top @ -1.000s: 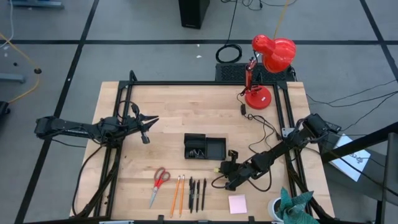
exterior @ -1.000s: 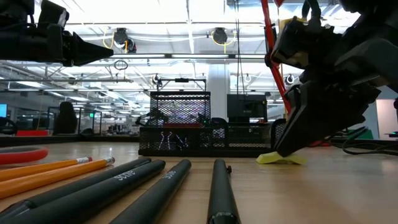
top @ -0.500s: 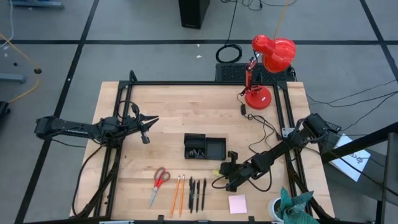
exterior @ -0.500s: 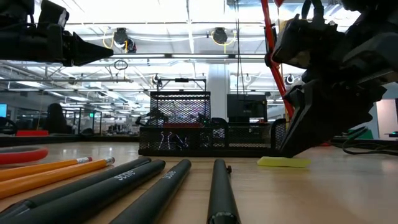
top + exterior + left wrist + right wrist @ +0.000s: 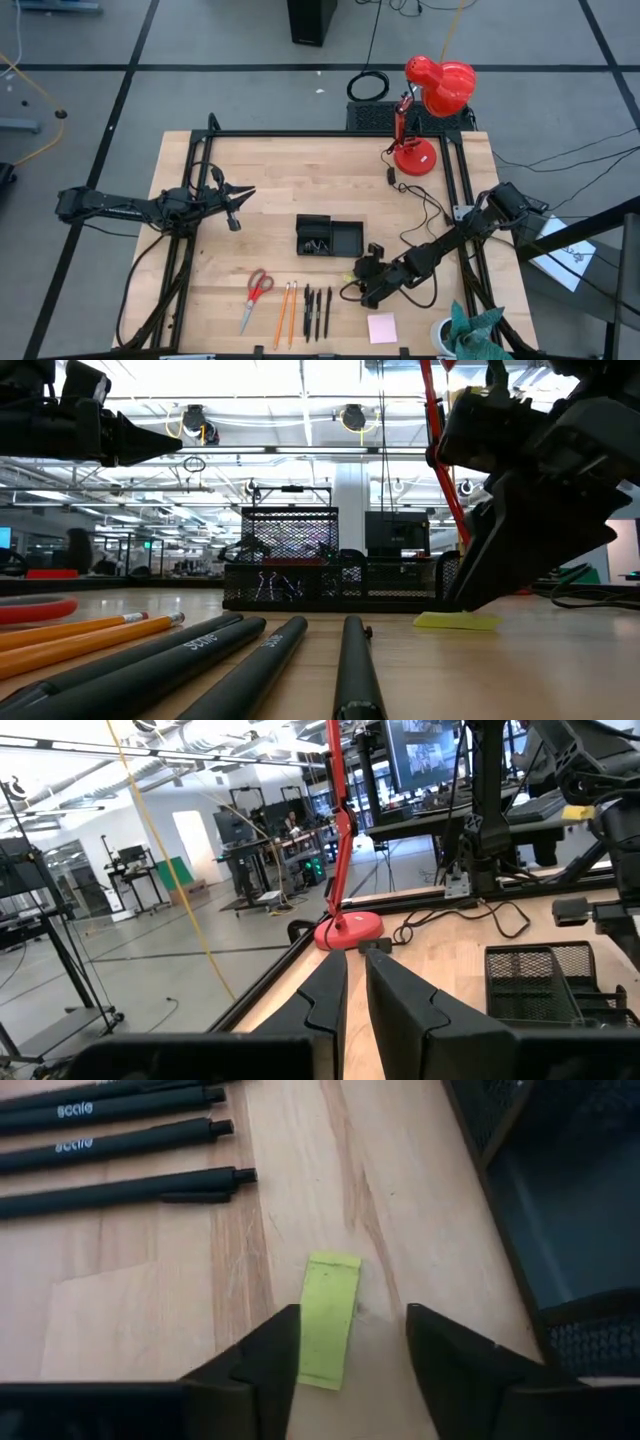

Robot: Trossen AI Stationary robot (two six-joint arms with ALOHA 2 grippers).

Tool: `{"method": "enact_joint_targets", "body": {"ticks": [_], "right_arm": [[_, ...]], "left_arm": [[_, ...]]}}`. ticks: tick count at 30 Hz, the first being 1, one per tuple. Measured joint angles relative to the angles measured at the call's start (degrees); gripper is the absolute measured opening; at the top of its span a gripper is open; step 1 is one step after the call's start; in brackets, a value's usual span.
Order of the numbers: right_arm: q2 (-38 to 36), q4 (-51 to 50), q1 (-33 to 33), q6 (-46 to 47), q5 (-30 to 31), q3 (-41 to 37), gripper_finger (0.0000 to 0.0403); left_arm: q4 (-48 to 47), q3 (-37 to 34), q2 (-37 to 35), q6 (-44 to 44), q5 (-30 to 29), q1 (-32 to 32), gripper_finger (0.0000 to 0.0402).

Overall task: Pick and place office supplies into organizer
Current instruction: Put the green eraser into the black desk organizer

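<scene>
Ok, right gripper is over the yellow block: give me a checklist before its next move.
1. Right gripper open: ok.
2. Yellow block between its fingers, flat on table: ok.
3. Block gripped: not ok, not yet.
4. Organizer compartment beside block free: ok.
5. Pens apart from block: ok.
6. Left gripper parked away from organizer: ok.

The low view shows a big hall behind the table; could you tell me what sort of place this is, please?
Probably an open-plan robotics lab or workshop: ceiling-mounted lights and ducts, rows of desks with monitors behind the black mesh organizer tray, and similar black frame rigs in the left wrist view.
</scene>
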Motion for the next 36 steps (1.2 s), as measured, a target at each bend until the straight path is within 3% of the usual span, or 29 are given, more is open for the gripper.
{"method": "enact_joint_targets", "body": {"ticks": [6,13,21,36], "right_arm": [[0.5,0.0,2.6,5.5,-1.1,0.1,0.0194],[2.3,0.7,4.2,6.1,4.5,0.1,0.0177],[4.8,1.6,3.3,5.8,6.5,0.3,0.0157],[7.7,-7.5,3.0,8.6,7.1,0.2,0.0085]], "left_arm": [[0.0,0.0,0.0,-0.2,0.0,0.0,0.0049],[0.0,0.0,0.0,-0.2,0.0,0.0,0.0049],[0.0,0.0,0.0,-0.8,0.0,0.0,0.0049],[0.0,0.0,0.0,-0.2,0.0,0.0,0.0049]]}}
